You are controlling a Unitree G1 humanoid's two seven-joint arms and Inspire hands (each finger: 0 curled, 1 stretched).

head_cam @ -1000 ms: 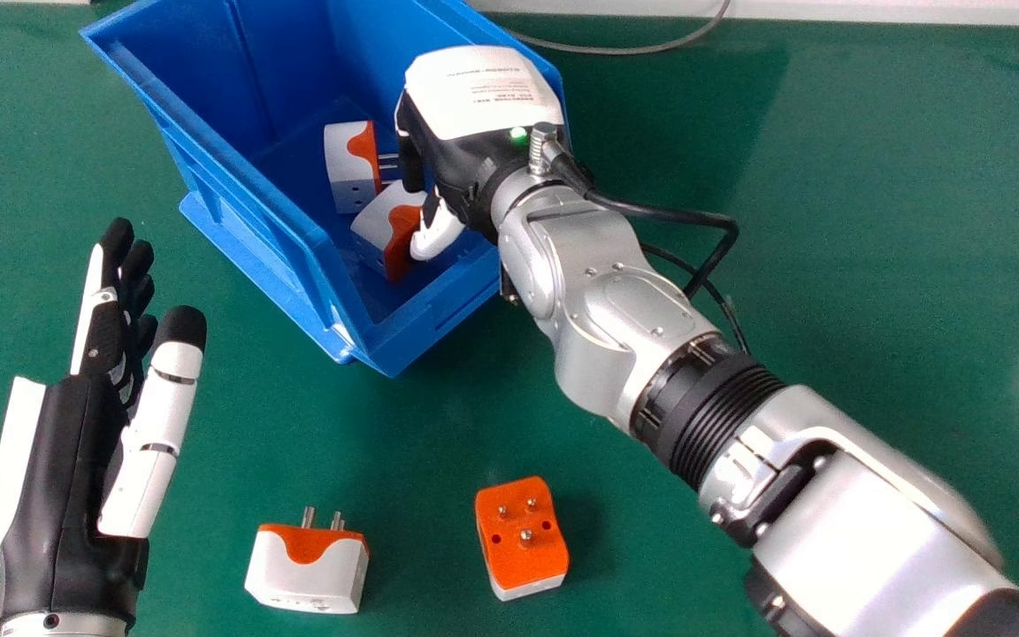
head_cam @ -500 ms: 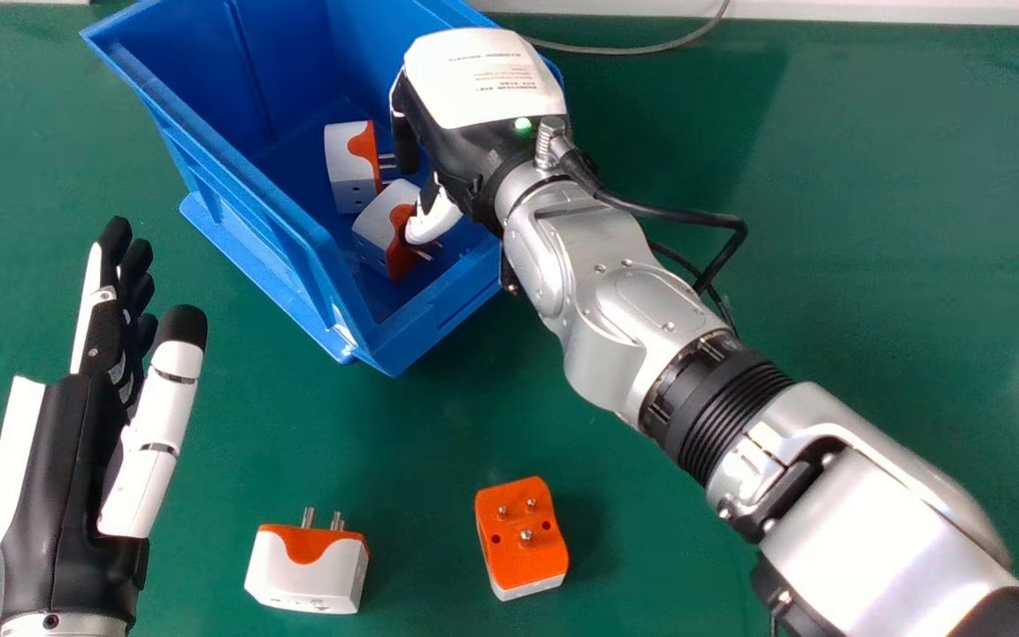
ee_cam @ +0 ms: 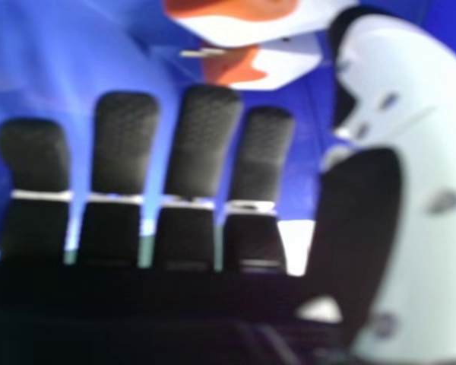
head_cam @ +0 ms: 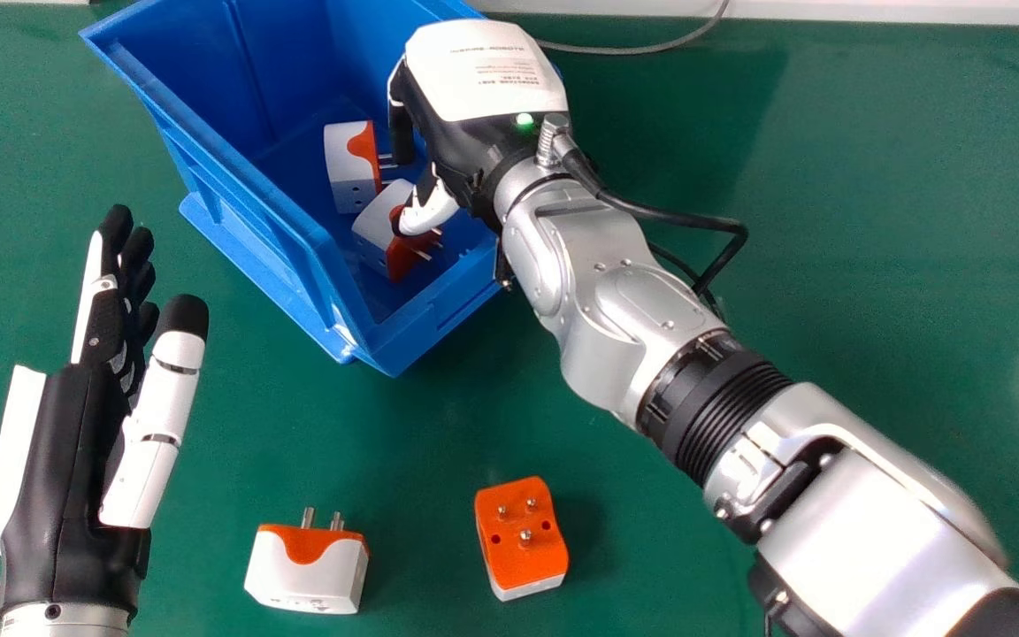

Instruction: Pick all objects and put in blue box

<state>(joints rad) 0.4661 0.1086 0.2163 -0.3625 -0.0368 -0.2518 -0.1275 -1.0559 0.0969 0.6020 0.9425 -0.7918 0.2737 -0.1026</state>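
The right hand (head_cam: 485, 84) is inside the blue box (head_cam: 240, 199) at its right side, pointing sideways, fingers nearly closed and holding nothing. Its thumb overlaps one white and orange adapter (head_cam: 379, 219) in the head view; whether they touch I cannot tell. Just behind lies another adapter (head_cam: 350, 166) on the box floor. In the right hand view the right hand (ee_cam: 201, 144) has bent fingers, and two adapters lie beyond, one nearer (ee_cam: 251, 19), one farther (ee_cam: 285, 65). On the table are a white adapter with orange top (head_cam: 308, 571) and an orange-faced adapter (head_cam: 523, 535). The left hand (head_cam: 76, 442) is open at the left.
The green table (head_cam: 872, 265) stretches around the box. A grey cable (head_cam: 642, 49) runs along the back edge beside the box. The right forearm crosses over the table at the right, with a black cable looping from its wrist.
The right hand has risen slightly and closed a little more, its thumb still over the nearer adapter. The left hand has stayed almost still. The adapters on the table have stayed put.
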